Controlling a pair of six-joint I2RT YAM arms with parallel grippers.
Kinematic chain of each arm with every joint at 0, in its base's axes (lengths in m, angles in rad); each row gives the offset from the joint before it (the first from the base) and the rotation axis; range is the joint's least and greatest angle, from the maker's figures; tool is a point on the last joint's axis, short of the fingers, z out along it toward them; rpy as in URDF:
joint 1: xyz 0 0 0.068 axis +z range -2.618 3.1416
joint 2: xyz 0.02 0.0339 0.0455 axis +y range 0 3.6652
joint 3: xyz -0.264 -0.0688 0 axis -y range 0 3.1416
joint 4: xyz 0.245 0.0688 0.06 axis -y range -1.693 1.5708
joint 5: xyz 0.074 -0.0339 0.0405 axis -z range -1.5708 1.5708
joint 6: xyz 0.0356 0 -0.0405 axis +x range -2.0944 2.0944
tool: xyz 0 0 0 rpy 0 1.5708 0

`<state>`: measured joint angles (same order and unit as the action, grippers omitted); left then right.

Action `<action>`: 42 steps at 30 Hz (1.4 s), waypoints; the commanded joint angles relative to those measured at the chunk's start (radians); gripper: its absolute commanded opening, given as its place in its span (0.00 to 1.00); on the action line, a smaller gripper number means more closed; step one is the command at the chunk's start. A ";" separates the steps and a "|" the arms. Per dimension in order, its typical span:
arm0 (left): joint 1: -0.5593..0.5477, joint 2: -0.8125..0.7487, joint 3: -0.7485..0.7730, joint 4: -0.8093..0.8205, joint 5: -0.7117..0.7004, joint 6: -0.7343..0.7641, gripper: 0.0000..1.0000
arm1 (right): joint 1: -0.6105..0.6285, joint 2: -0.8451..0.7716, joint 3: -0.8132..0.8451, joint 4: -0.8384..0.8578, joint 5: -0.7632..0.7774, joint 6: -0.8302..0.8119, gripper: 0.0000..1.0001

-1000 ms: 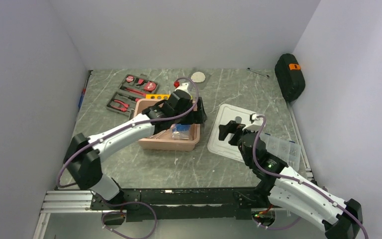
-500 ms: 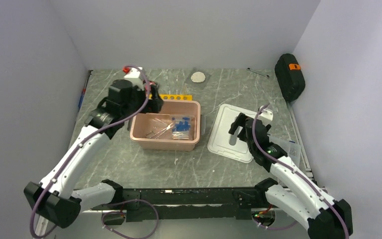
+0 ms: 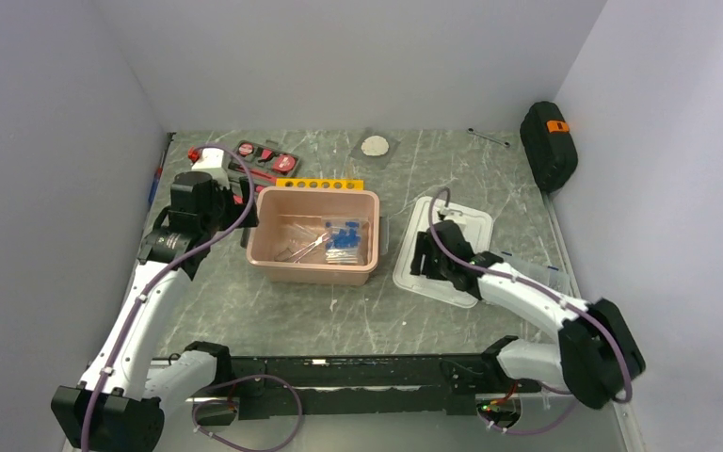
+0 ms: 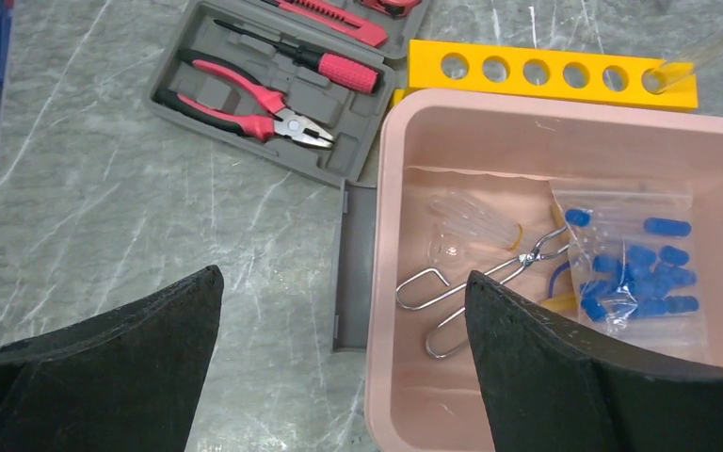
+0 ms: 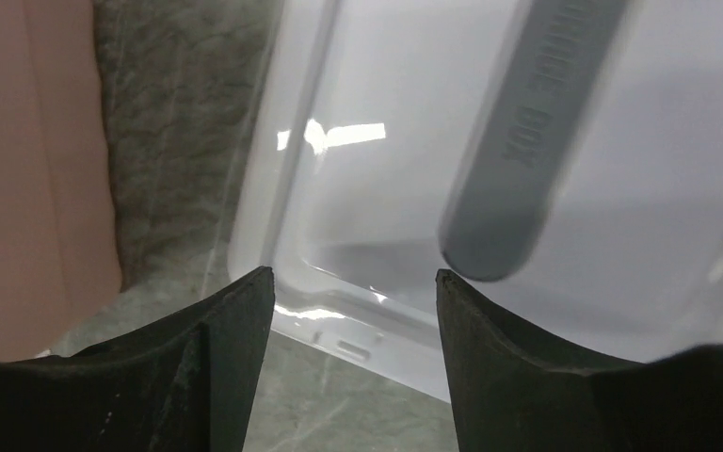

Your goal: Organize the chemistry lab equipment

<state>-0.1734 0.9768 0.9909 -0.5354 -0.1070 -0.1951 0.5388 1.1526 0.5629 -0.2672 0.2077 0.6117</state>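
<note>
Beyond left tool point(image 4: 341, 276), yellow rack point(image 4: 551, 72)

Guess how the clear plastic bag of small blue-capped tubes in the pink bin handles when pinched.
The clear plastic bag of small blue-capped tubes is probably floppy: its film looks thin and wrinkled. The tubes lie loose inside, so they likely slide and bunch low. It lies flat in the pink plastic bin, so catching an edge may be fiddly.

Pink bin point(image 3: 313, 273) central — yellow rack point(image 3: 318, 184), tool kit point(image 3: 268, 158) behind, tabletop point(image 3: 339, 320) free nearside
</note>
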 commanded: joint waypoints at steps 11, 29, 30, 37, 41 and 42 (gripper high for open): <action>0.003 -0.038 -0.003 0.020 -0.078 0.030 0.99 | 0.153 0.321 0.233 0.023 0.060 0.020 0.53; 0.003 -0.041 -0.006 0.020 -0.088 0.023 0.99 | 0.127 0.371 0.203 -0.092 0.178 0.028 0.40; 0.003 -0.041 -0.007 0.019 -0.088 0.024 0.99 | 0.114 0.357 0.197 -0.091 0.182 0.020 0.40; 0.003 -0.043 -0.007 0.019 -0.089 0.021 0.99 | 0.049 0.406 0.225 -0.036 0.117 -0.040 0.37; 0.003 -0.042 -0.008 0.020 -0.094 0.022 0.99 | 0.050 0.494 0.300 -0.063 0.129 -0.038 0.36; 0.003 -0.042 -0.008 0.019 -0.095 0.022 0.99 | 0.050 0.508 0.314 -0.075 0.139 -0.033 0.36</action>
<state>-0.1734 0.9573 0.9855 -0.5365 -0.1822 -0.1772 0.5949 1.5837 0.8261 -0.2768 0.3168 0.5941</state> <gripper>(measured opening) 0.994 0.359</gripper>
